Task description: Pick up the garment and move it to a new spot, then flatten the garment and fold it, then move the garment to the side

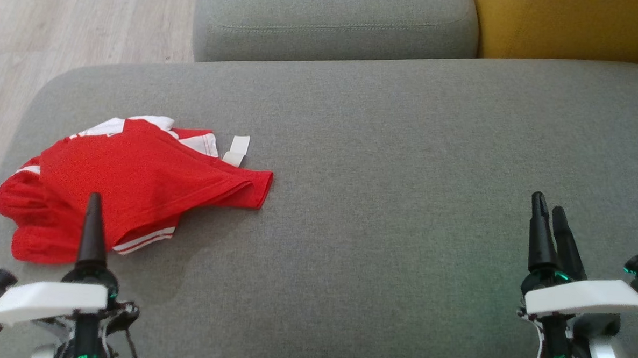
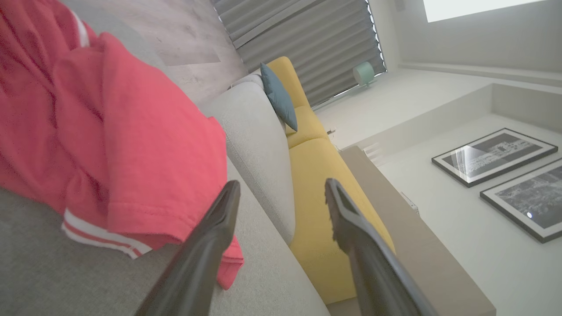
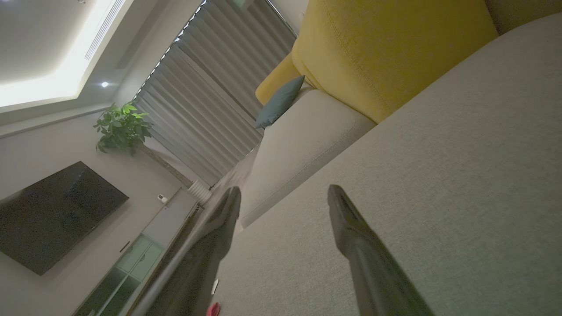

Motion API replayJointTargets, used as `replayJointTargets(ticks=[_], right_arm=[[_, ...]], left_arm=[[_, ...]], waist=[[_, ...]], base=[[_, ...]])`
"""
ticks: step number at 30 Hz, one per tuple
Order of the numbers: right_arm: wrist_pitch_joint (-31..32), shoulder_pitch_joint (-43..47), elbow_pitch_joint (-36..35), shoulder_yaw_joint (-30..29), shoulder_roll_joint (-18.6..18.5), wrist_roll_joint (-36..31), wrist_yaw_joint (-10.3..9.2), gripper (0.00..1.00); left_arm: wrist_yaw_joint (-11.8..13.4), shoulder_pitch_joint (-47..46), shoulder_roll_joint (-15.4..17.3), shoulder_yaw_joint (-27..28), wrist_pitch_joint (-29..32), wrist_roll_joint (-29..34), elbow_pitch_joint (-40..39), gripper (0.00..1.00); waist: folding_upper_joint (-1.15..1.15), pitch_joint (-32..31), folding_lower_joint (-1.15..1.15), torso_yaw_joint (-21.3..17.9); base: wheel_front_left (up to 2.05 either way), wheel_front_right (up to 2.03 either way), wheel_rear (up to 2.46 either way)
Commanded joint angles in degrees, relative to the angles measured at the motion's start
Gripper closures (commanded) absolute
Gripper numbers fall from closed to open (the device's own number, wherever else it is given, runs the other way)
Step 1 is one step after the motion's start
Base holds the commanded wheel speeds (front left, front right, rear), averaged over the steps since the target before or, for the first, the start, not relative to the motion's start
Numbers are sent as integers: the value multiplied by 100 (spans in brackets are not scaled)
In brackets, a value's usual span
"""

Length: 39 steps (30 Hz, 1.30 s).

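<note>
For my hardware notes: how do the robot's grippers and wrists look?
The left gripper and right gripper each have two long, tapered black fingers on a black base with green lights. A flat white plate crosses each wrist. Black cables hang below the left one.

Grey sofa seat (image 1: 406, 150); yellow cushion (image 1: 568, 26) behind at right; teal pillow (image 2: 279, 96) against it; wood floor (image 1: 62, 22) at left.

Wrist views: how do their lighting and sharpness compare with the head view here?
Head view: even light, sharp, a soft shadow at the near edge of the red garment. Left wrist view: scene tilted, wide-angle stretch, the garment looks washed-out pink, framed pictures catch glare, left gripper soft up close. Right wrist view: dimmer, tilted, right gripper near-silhouette, ceiling light blown out.
</note>
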Motion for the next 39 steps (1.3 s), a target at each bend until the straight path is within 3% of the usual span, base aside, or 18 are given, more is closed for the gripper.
replayJointTargets(ticks=[1, 21, 39], right_arm=[[-68, -291, -269, 71, -33, -79, 12, 0], [-423, -207, -283, 416, -41, -1953, 15, 0], [-726, -166, -265, 611, -48, -3419, 18, 0]], left_arm=[[-7, -311, 79, 91, -39, 8, -227, 0], [489, -183, 118, -789, -391, 2852, -315, 0], [1206, -193, 494, -1560, -692, 4383, -162, 0]], waist=[[0, 0, 0, -1], [0, 26, 0, -56], [0, 37, 0, -111]], base=[[0, 0, 0], [0, 0, 0], [0, 0, 0]])
